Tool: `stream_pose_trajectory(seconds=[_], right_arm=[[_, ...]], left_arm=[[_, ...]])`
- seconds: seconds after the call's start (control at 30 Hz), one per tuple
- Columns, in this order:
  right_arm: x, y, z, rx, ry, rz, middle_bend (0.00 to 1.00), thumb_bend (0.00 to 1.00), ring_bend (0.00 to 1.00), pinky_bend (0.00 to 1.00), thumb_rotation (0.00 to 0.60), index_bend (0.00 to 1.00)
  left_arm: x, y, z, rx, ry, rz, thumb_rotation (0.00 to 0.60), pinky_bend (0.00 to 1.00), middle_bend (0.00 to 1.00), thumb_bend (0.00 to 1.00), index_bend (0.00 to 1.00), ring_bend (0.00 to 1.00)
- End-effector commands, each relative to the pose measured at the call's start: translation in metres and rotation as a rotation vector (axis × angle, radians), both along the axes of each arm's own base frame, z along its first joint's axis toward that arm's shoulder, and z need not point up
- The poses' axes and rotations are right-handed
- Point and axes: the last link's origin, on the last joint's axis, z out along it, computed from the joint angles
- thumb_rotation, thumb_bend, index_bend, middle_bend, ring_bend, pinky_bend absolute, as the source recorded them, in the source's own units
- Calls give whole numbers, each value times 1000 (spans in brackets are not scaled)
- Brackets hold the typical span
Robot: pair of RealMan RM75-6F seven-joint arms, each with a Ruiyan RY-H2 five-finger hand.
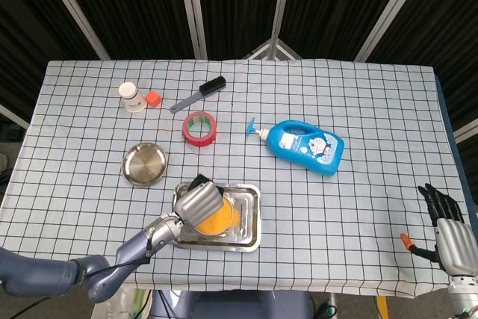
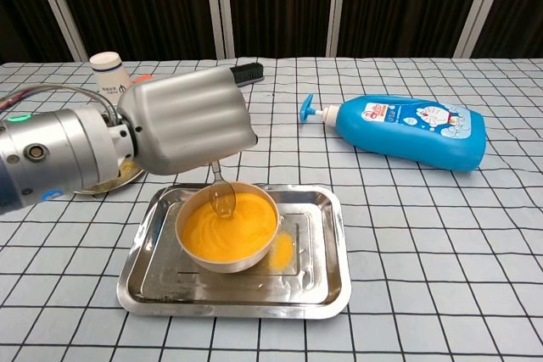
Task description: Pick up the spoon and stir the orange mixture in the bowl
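Step in hand: stirring. Left hand grasps the spoon by its handle — the spoon's bowl sits at the far-left edge of the orange mixture, tip dipped in. The white bowl stands in the left part of the steel tray, with some orange spill on the tray just to its right. Right hand rests at the table's near right corner, fingers spread, holding nothing.

Next move, by my judgement — sweep the spoon round inside the rim, keeping it low enough to avoid flinging mixture or tipping the bowl.
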Motion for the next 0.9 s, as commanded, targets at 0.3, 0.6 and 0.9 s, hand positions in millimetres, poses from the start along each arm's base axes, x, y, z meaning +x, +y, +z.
stream_pose_trajectory(seconds=[0.3,0.6,0.9], right_arm=[[0,0,0,2,0,-3,0,311,0,0,600,0],[0,0,0,6,-4,-9,0,311,0,0,600,0],[0,0,-1,7,-7,-11,0,312,0,0,600,0]], left_arm=[[0,-11,4,-52,-51,33,600,1000,1000,738,806,1000],[-1,-9,3,-11,19,0,600,1000,1000,738,806,1000],[-3,2,-2,42,94,-40,600,1000,1000,738,806,1000]])
